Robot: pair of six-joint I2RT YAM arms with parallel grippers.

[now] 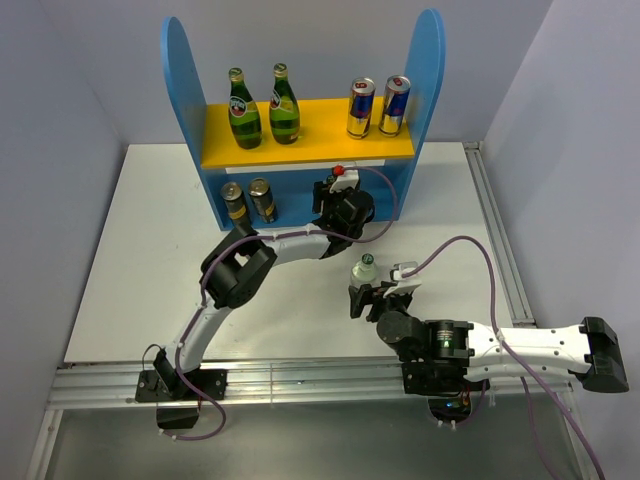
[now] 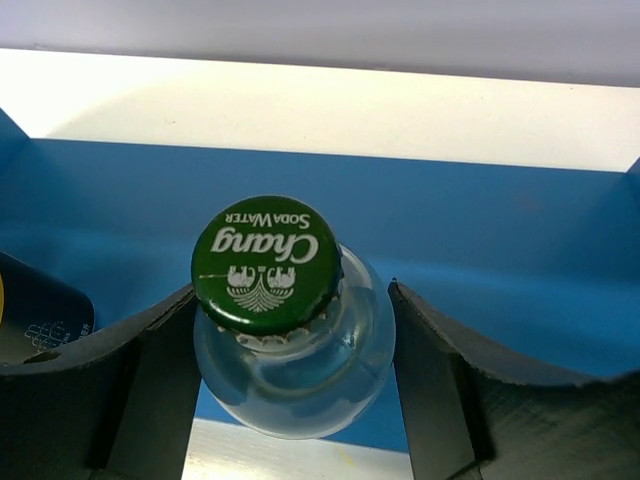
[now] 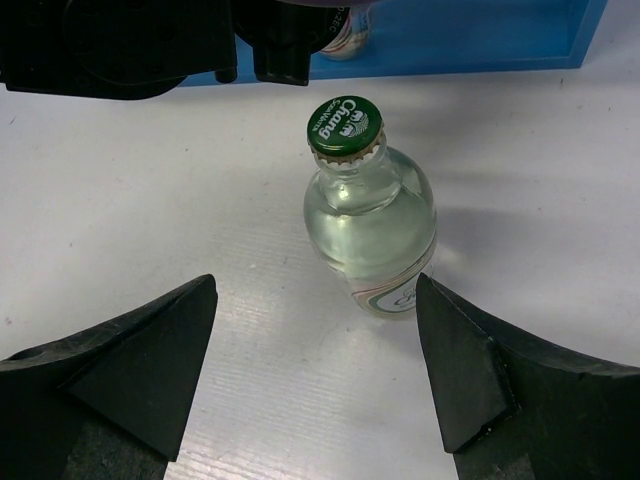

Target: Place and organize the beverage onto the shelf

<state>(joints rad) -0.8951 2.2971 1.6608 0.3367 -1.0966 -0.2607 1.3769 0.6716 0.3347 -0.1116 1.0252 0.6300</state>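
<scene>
The shelf [image 1: 300,130] stands at the back of the table. Two green glass bottles [image 1: 263,108] are on its yellow upper board. Two dark brown-gold cans [image 1: 248,200] are on the blue base at the left. My left gripper [image 1: 335,190] reaches into the lower level and is shut on a clear bottle with a green cap [image 2: 290,340], upright, with both fingers [image 2: 150,370] against its sides. A second clear bottle [image 1: 366,270] stands on the table. My right gripper [image 1: 375,297] is open just in front of it; in the right wrist view this bottle [image 3: 370,230] stands just ahead of the spread fingertips [image 3: 160,350].
Two blue-and-silver cans [image 1: 377,106] stand on the right of the upper board. Two dark cans show left of the left gripper. The left arm [image 3: 120,40] crosses the table between the second bottle and the shelf. A metal rail [image 1: 500,250] runs along the table's right edge.
</scene>
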